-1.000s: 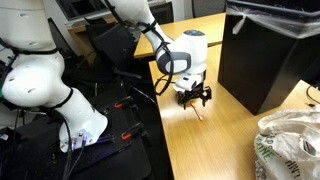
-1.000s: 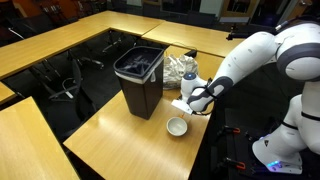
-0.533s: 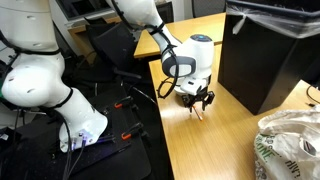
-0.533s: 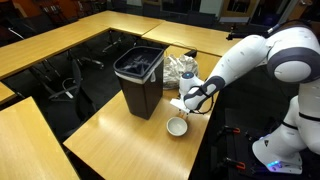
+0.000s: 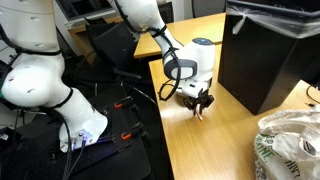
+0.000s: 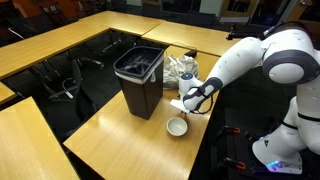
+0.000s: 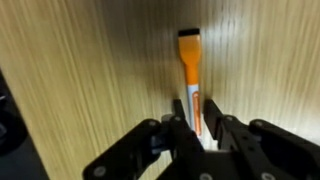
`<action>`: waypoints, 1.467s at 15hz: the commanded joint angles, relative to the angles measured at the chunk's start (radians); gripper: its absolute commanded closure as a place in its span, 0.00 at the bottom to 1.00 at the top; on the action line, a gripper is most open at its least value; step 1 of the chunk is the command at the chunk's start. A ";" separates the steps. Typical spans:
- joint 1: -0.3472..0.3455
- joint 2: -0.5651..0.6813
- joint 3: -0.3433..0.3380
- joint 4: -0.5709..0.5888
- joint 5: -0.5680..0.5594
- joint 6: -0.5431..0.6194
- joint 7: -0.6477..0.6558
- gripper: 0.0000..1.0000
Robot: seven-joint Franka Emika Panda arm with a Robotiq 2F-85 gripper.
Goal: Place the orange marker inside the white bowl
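Note:
The orange marker [image 7: 192,72] lies flat on the wooden table [image 7: 80,70]. In the wrist view its white end runs in between my fingers. My gripper [image 7: 196,112] points down at it with the jaws drawn in close on both sides and a thin gap still showing. In an exterior view the gripper [image 5: 200,103] sits low on the table near its edge, and only the marker's tip [image 5: 198,111] peeks out below it. The white bowl [image 6: 177,126] stands on the table just beside the gripper [image 6: 188,103], closer to the camera.
A black bin [image 6: 140,75] stands on the table next to the bowl, and it also fills the upper right of an exterior view as a bin [image 5: 265,50]. A crumpled plastic bag [image 6: 182,68] lies behind the arm. The table edge [image 5: 160,120] is close to the gripper.
The jaws have closed in from wide open to nearly touching the marker, and the gripper has sunk slightly toward the table. Marker and bowl have not moved.

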 commanded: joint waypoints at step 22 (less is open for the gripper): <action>0.214 -0.293 0.026 -0.092 -0.558 -0.212 0.375 0.97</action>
